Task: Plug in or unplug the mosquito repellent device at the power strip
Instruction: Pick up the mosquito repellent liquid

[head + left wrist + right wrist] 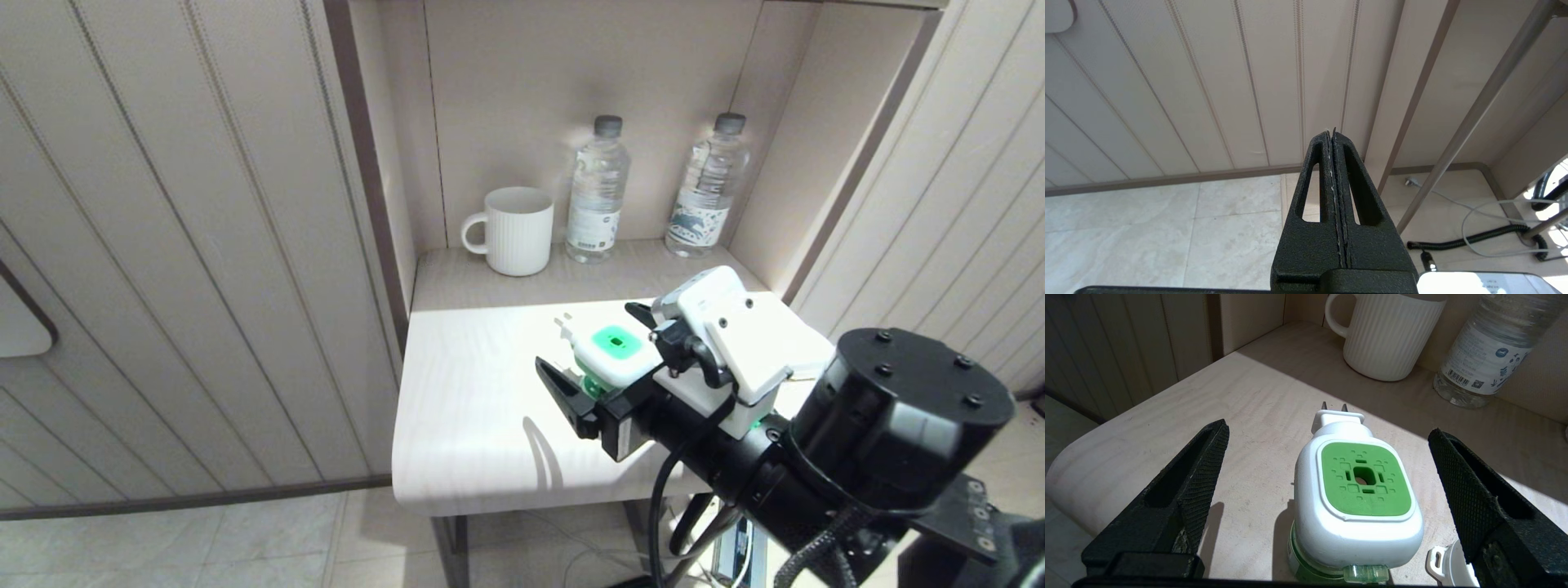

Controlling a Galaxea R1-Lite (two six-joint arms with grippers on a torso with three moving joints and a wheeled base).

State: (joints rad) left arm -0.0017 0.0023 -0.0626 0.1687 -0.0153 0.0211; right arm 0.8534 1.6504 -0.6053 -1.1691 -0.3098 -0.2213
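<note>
The small white plastic mosquito repellent device with a green top point(1357, 498) stands on the pale wooden table point(465, 408), unplugged, between the wide-open fingers of the right gripper point(1327, 477), which hold nothing. A white ribbed mug point(516, 230) and two clear water bottles point(598, 189) stand at the back by the beige wall panels. The left gripper point(1333, 141) hangs over the tiled floor point(1167, 237) with its fingers pressed together.

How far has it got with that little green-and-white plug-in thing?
The mosquito repellent device stands on the table with its prongs bare, so it is plugged into nothing. The right gripper is open around it without gripping. Grasping and any plugging are left; no power strip shows. The left gripper is shut, away from the table.
</note>
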